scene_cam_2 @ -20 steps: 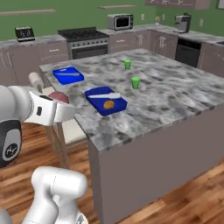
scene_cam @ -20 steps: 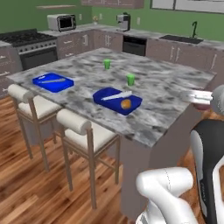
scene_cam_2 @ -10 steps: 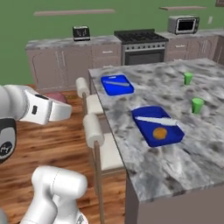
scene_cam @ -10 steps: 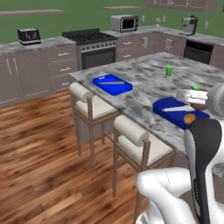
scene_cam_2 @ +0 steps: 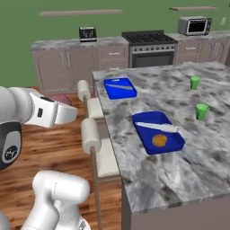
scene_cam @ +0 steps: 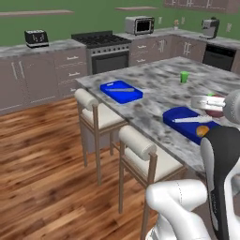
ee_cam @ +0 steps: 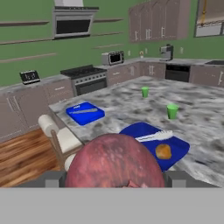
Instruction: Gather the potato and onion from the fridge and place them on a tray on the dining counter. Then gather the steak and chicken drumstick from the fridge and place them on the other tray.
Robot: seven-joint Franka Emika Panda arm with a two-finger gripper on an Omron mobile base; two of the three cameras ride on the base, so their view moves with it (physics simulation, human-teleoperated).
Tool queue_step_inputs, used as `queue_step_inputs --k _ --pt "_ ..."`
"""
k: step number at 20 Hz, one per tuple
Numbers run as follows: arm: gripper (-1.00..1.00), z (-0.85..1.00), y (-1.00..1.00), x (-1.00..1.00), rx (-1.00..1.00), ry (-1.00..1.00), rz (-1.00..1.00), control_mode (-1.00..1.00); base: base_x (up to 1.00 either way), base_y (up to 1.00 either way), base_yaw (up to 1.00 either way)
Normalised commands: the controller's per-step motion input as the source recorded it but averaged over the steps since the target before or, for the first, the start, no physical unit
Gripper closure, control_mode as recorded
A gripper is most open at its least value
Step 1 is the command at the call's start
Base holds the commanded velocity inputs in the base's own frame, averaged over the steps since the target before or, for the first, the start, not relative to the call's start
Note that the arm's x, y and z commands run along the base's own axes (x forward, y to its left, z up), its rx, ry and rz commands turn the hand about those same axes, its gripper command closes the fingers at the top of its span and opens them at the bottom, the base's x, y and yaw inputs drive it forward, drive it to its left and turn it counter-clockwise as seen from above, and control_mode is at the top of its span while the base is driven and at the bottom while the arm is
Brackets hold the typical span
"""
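Gripper point(ee_cam: 114, 183) is closed wide around the onion point(ee_cam: 114, 164), holding it short of the bench point(scene_cam_2: 179, 161). Your risk: the near tray point(scene_cam_2: 158, 132) already holds an orange item, so dropping elsewhere splits the set. Aim for the near tray. Arm is raised, hand roughly level, pointing across the bench.

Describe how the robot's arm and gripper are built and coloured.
The arm is glossy white, with rounded, bulbous segments and dark grey-black joint sections. One dark joint bears a small white circular mark. The gripper has a pale boxy body. No loose cables are visible.
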Motion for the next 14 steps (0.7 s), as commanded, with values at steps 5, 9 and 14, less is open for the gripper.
queue_step_inputs --k 5,9,14 --pt "1.00 0.00 0.00 0.00 0.00 0.00 0.00 1.00 0.60 -0.73 -0.36" --pt "1.00 0.00 0.00 0.00 0.00 0.00 0.00 1.00 0.08 -0.51 -0.64" --pt "1.00 0.00 0.00 0.00 0.00 0.00 0.00 1.00 -0.83 0.36 -0.31"
